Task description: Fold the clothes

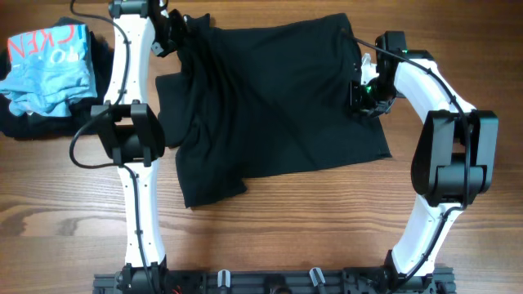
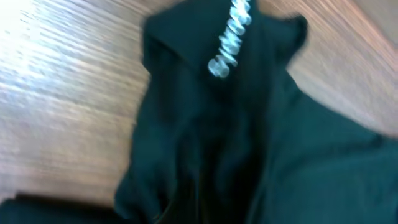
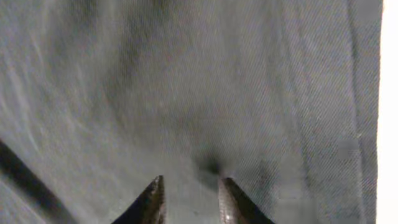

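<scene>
**Black shirt spread mid-bench, one corner pinched, an arm at each side**

The shirt [image 1: 278,106] lies rumpled on the bench [image 1: 286,245] between the two sets of fingers, with one near corner doubled over. The left fingers [image 1: 176,34] are together, clamped on a bunched far corner of it. Their wrist view is blurred and does not show them. Dark folds fill the space straight ahead of them, with white lettering [image 2: 231,37] just beyond and wood on both sides.

The right fingers [image 1: 364,96] sit at the opposite side edge. Their fingertips [image 3: 152,202] rest on the cloth a little apart, and a small pucker [image 3: 211,167] lies just ahead of the gap. Whether they have caught any cloth cannot be told.

Outward of the left fingers, past the left arm [image 1: 131,73], a light-blue garment [image 1: 45,57] is heaped on a dark garment [image 1: 24,122], well apart from the shirt. That arm runs along the shirt's side with a sleeve [image 1: 167,90] just beside it. Its cable [image 1: 78,147] loops over the wood on the side away from the shirt.

Outward of the right fingers the hem [image 3: 367,93] runs close by. The right arm [image 1: 449,155] stands beyond it over bare wood. Between the shirt's near edge and the rail [image 1: 270,282], only wood shows.
</scene>
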Available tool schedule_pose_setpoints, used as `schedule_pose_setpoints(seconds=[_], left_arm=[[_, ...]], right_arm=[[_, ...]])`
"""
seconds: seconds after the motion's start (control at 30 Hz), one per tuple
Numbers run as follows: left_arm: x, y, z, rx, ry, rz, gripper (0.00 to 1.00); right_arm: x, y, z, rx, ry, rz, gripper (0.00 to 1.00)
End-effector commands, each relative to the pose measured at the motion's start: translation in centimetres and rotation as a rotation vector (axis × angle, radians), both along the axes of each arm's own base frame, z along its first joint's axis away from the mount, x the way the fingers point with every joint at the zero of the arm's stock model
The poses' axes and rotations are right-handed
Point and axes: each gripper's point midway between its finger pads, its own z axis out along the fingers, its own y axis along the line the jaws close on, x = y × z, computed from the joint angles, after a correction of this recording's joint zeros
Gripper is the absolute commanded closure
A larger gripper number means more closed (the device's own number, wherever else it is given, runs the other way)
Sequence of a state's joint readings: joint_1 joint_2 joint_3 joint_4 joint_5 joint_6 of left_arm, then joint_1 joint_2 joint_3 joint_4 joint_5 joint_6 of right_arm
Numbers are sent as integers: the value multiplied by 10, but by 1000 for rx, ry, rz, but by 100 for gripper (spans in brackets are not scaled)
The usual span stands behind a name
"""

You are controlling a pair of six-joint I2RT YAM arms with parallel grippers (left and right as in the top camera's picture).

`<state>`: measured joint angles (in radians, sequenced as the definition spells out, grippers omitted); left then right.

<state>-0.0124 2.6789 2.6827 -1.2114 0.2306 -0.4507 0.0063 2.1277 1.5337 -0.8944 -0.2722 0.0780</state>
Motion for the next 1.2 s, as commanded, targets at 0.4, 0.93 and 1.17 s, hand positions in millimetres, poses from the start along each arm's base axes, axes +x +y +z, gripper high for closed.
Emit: schedule_pose_setpoints(seconds=[0.4,0.93,1.17], left_arm=[[-39,-45,27,172,46,-181,96],[-64,-116,25,188,68,-318,94],[-84,-141,22,197,110,-378,92]], right_arm=[[-43,1,-23,-2,121,-38,94],[-56,-68,-25,-61,200,-257,96],[-67,-124,-25,-48,217,-412,96]])
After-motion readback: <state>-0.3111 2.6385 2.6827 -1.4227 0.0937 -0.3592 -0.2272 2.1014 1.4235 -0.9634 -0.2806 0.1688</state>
